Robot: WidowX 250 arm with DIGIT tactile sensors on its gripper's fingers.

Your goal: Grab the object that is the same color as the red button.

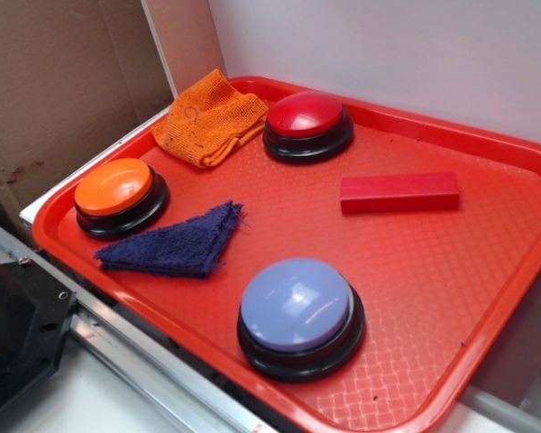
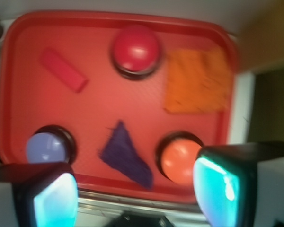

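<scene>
While the gripper hangs high above the near edge of the red tray, its two fingers stand wide apart and hold nothing, as the wrist view shows; the exterior view does not include the arm at all. On the tray lie six loose things. The red button sits toward the far side, with a folded orange cloth just beside it in the far corner. The orange button occupies the near-left corner, the lavender-blue button the near edge, and a dark blue triangular cloth lies between those two. The red block, which matches the red button in colour, rests flat on the tray floor to the right of that button, apart from it and from every other item, with bare tray on all sides.

Handling, judged from its plain faces and sharp edges: the block is probably rigid and light, likely wood or plastic, though the blurred wrist view leaves its material uncertain. Smooth faces may slip a little under the pads. A hold across the narrow width, at the middle of its length, would keep it balanced; the fingers should turn to straddle the long sides, since the block lies at a slant in the wrist view. Its colour close to the tray's makes the edges harder to pick out.
</scene>
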